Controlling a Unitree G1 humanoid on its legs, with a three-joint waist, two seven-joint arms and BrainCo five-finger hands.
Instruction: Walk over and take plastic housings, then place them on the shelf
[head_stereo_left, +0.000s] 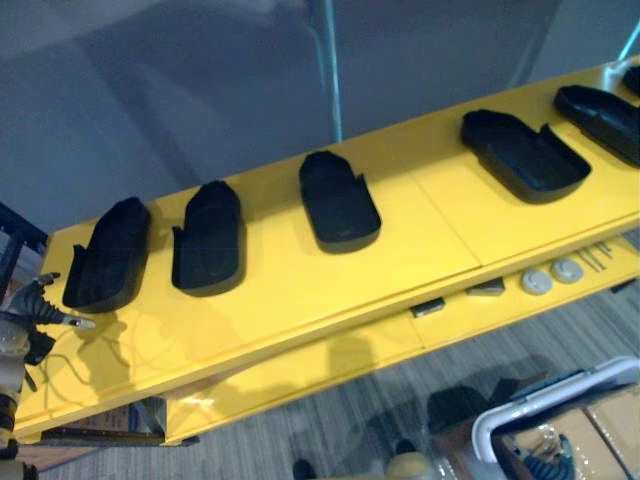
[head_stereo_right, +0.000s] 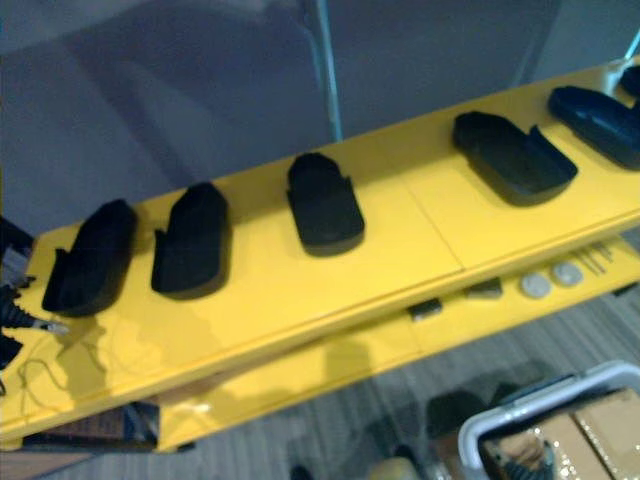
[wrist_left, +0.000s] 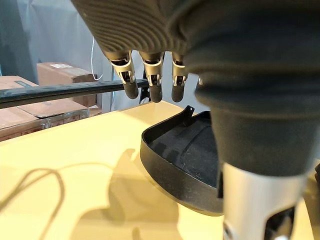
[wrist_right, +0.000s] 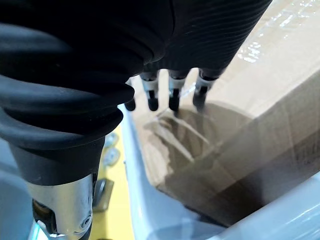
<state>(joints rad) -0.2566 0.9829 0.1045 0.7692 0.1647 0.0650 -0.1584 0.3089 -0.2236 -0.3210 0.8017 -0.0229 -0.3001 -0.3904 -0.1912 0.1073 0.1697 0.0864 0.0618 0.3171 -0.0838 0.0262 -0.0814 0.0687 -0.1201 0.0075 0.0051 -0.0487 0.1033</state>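
Leftmost housing (head_stereo_left: 108, 255) lies long axis across yellow shelf (head_stereo_left: 300, 290), far-right housing (head_stereo_left: 605, 120) cut off; left hand (wrist_left: 151, 82) and right hand (wrist_right: 172, 92) slack-fingered, empty.

Housings (head_stereo_left: 340, 200) side by side on shelf (head_stereo_left: 430, 225)

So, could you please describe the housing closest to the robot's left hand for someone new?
Find the long yellow shelf with its row of black plastic housings. Go to the end where the left hand hovers. The end housing there has a neighbour on one side only.
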